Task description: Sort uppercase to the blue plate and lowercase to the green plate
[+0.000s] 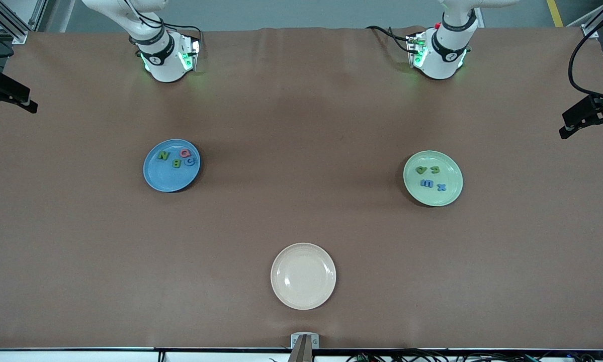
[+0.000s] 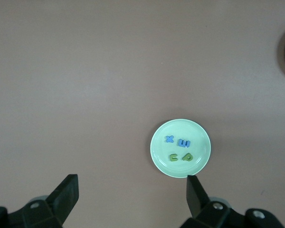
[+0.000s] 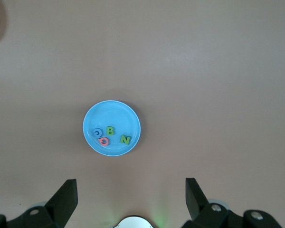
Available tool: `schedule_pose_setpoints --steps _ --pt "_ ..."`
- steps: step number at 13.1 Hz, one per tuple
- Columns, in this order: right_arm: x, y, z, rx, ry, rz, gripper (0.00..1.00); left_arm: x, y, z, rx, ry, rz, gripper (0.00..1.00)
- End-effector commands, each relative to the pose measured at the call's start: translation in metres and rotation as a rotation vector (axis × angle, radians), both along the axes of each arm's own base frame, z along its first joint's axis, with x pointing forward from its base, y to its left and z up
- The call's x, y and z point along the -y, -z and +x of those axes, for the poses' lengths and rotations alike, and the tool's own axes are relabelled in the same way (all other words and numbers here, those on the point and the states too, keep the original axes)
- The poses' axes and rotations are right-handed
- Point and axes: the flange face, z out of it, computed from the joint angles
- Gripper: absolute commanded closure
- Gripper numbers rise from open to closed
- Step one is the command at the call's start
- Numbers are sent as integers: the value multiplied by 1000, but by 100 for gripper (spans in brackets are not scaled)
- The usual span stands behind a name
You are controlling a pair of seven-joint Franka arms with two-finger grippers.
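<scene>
The four small foam uppercase letters [image 1: 176,158], red, green and blue, lie in the round blue plate [image 1: 161,176] toward the right arm's end of the table. The four small foam lowercase letters [image 1: 430,177] lie in the round pale green plate [image 1: 434,197] toward the left arm's end. An empty round cream plate [image 1: 303,276] sits nearer the front camera, between them. The front and wrist views show the fingers: left gripper [image 2: 133,195] and right gripper [image 3: 131,198] are spread wide, holding nothing, high above the table.

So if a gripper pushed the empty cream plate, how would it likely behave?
The cream plate looks rigid and shallow with a raised rim, so it would probably slide flat on the brown table cover rather than tip. It carries nothing and is likely light, so it may skid easily.
</scene>
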Motion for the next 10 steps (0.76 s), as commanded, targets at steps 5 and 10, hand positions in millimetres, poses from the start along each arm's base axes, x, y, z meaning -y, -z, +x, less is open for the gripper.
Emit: schedule_pose_setpoints --steps 5,10 --pt "4 -9 -4 27 7 23 0 1 -5 -3 0 12 -12 0" --pt "5 -9 -4 28 2 -26 0 0 -4 -2 0 10 -12 0"
